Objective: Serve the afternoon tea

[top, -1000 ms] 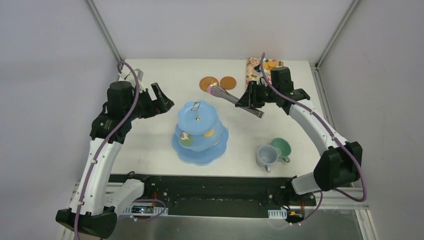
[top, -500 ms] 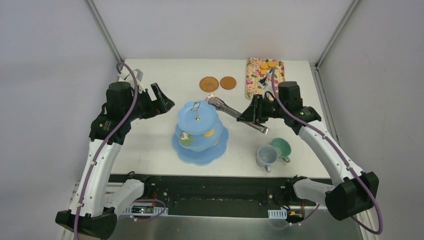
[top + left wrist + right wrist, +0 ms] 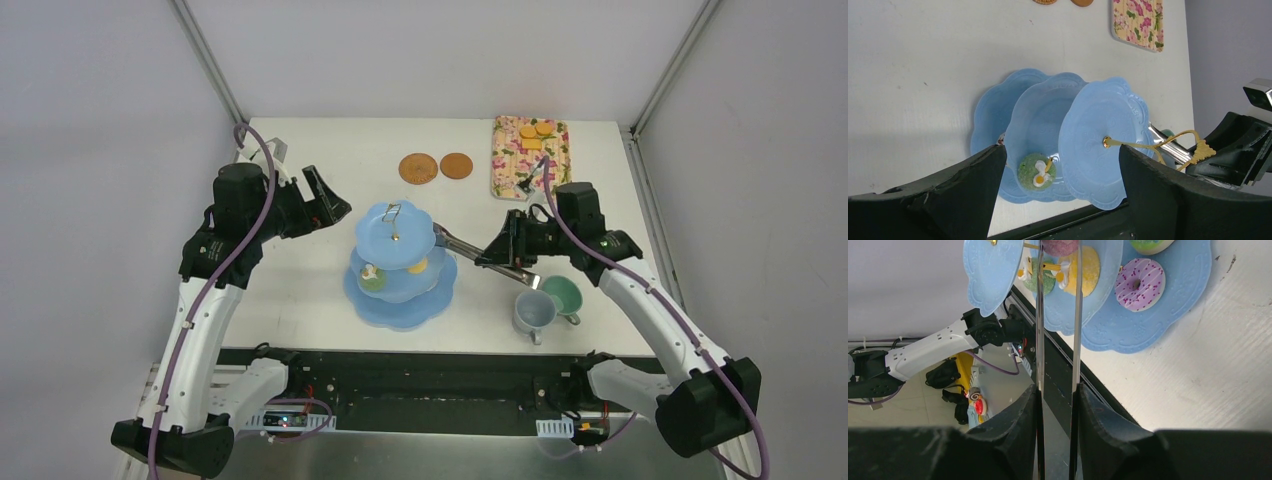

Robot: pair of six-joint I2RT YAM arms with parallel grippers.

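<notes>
The light-blue three-tier stand (image 3: 392, 298) stands at mid-table and also shows in the left wrist view (image 3: 1098, 135). My right gripper (image 3: 507, 250) is shut on the metal tongs (image 3: 465, 243). The tongs' tips pinch a pinkish donut (image 3: 1060, 246) at the stand's middle tier, just under the top tier's edge. A yellow donut (image 3: 1089, 270) and a green one (image 3: 1037, 172) lie on the middle tier. A purple sprinkled donut (image 3: 1139, 284) lies on the bottom tier. My left gripper (image 3: 330, 205) is open and empty, left of the stand.
A grey-blue cup (image 3: 533, 310) and a green cup (image 3: 563, 294) stand near the front right, just below the tongs' handle. Two brown coasters (image 3: 418, 167) (image 3: 457, 165) lie at the back. The floral tray (image 3: 512, 160) at the back right holds orange biscuits (image 3: 535, 130).
My right arm has carried the tongs and donut from beside the coasters, forward to the stand's middle tier. The left arm has not moved.
</notes>
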